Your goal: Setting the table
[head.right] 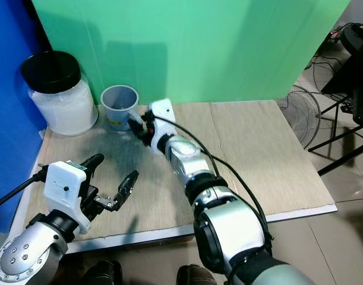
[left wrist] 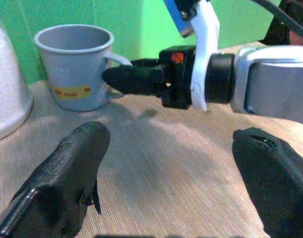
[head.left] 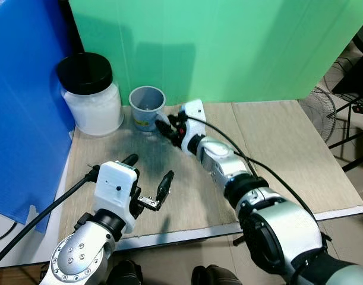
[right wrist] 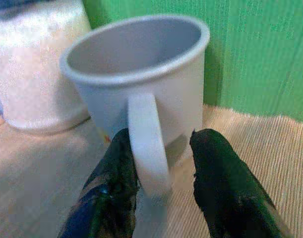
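A grey cup (head.left: 147,107) with a yellow label stands upright at the back of the beige mat (head.left: 276,154), close to the green board. My right gripper (head.left: 163,126) reaches to its handle (right wrist: 147,144); the two black fingers straddle the handle, one touching it and the other a small gap away, so the gripper is open. My left gripper (head.left: 150,168) hovers open over the front left of the mat, nothing between its fingers (left wrist: 67,168), a good way short of the cup (left wrist: 77,64).
A large white jar with a black lid (head.left: 91,95) stands just left of the cup. A blue panel (head.left: 21,107) walls the left side and a green board (head.left: 217,47) the back. A fan (head.left: 321,110) stands on the floor at right.
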Available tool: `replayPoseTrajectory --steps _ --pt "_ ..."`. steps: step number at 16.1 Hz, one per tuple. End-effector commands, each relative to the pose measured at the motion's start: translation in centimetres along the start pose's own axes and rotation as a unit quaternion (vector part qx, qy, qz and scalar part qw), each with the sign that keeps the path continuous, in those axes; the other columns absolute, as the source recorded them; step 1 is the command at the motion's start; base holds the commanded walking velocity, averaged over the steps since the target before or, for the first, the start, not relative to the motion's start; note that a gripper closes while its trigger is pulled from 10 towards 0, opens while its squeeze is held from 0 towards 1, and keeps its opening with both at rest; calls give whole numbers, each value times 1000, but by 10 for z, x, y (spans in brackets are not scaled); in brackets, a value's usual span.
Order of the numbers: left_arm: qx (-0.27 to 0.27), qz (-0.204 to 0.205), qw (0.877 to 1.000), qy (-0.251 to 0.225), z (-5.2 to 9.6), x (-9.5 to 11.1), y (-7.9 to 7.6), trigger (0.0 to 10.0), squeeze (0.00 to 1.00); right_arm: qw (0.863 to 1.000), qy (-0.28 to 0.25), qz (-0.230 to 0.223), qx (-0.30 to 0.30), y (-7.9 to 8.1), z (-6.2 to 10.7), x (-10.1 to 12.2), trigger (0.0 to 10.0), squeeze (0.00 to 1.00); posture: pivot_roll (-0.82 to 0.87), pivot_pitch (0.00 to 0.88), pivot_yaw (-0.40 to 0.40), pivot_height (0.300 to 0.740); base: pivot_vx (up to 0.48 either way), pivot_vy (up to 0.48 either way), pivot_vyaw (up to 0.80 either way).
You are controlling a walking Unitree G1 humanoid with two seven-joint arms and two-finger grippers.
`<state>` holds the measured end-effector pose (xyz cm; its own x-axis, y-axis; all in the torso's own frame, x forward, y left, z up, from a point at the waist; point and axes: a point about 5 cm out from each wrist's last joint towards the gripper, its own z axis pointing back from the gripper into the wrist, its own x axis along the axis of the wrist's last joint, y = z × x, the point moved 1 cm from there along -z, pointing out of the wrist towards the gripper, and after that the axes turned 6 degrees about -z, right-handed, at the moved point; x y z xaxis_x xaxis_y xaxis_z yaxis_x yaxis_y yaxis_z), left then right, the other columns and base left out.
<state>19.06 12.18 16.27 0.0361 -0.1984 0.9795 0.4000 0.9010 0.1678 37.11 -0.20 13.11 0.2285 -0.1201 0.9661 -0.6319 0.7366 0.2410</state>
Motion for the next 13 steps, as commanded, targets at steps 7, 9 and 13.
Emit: replayPoseTrajectory --steps 7,9,13 --pt "-3 -2 1000 0 -1 0 -1 10000 0 998 -1 -31 47 44 -18 -1 0 0 20 152 -103 740 0 0 0" --pt "-3 -2 1000 0 -2 0 -1 10000 0 998 0 -30 47 44 -18 -1 0 0 20 150 -101 740 0 0 0" --pt "-9 -4 1000 -3 -6 -1 -1 10000 0 998 -6 -27 48 40 -16 1 0 0 3 127 -83 740 0 0 0"
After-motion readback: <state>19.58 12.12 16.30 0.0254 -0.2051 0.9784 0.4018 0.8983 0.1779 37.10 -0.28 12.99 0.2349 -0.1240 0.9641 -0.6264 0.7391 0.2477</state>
